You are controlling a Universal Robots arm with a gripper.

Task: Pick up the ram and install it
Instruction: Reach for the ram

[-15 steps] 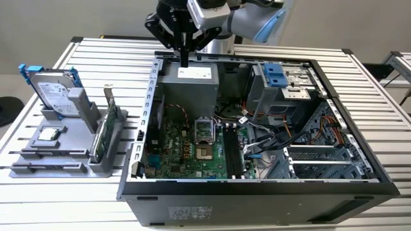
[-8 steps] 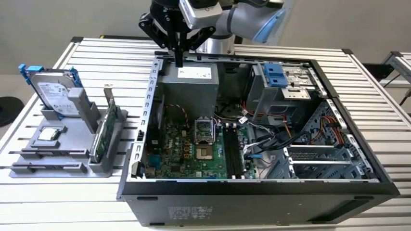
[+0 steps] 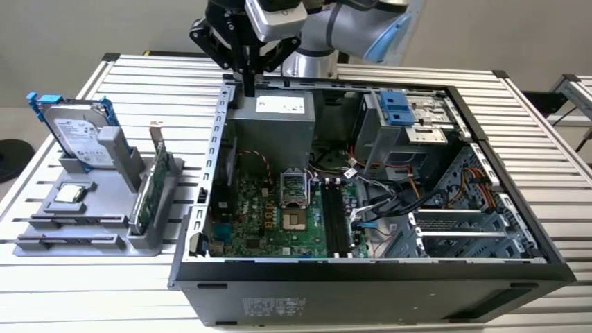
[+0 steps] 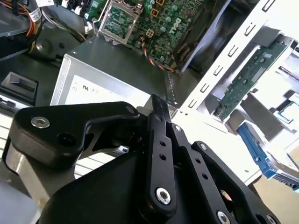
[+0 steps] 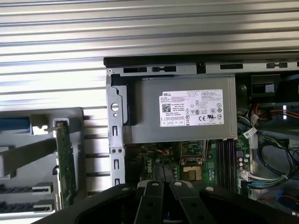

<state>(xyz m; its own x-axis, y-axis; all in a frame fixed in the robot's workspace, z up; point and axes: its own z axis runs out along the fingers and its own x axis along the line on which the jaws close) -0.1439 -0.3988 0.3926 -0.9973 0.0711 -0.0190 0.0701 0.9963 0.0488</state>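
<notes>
My gripper hangs over the rear left corner of the open computer case, just above the grey power supply. Its long black fingers are pressed together, and I see nothing between them. Down in the case lies the green motherboard with its black slots, which appear beside the processor socket in the first wrist view. The ram is hidden from me. Two dark narrow grooves run across the front of the grey fixture, and I cannot tell what is in them.
On the exterior view's left, the fixture holds a silver hard drive with blue rails, a green card standing on edge and a small square chip. Cables and drive cages crowd the case's right half. The table is ribbed metal.
</notes>
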